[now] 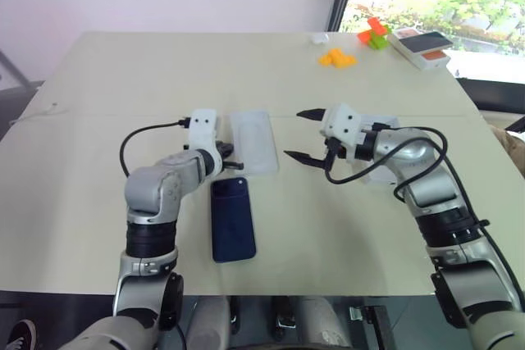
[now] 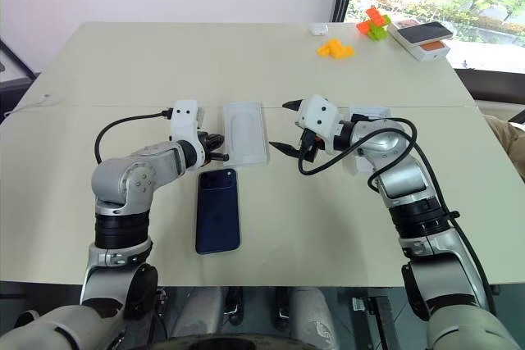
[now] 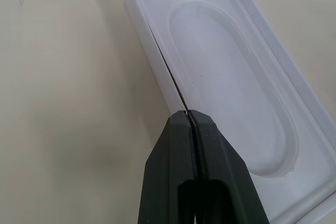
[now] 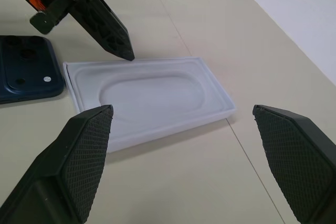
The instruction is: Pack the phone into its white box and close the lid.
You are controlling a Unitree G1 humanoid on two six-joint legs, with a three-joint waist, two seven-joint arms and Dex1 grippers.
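The dark navy phone (image 1: 233,219) lies face down on the table, near the front edge. Just beyond it lies the white box (image 1: 253,141), its inside covered by a white insert (image 3: 231,77) with a rounded recess. My left gripper (image 3: 188,114) is shut and holds nothing. Its tip rests at the seam between the box's long wall and the insert, about midway along the wall. My right gripper (image 1: 295,133) hangs open to the right of the box, its fingers (image 4: 89,150) spread wide. A white piece (image 1: 381,174), possibly the lid, is mostly hidden behind my right wrist.
At the far right of the table stands a white box with an orange-red top (image 1: 422,47). Orange blocks (image 1: 336,58), green and orange blocks (image 1: 375,34) and a small white object (image 1: 318,37) lie beside it. A seam (image 1: 98,115) crosses the table.
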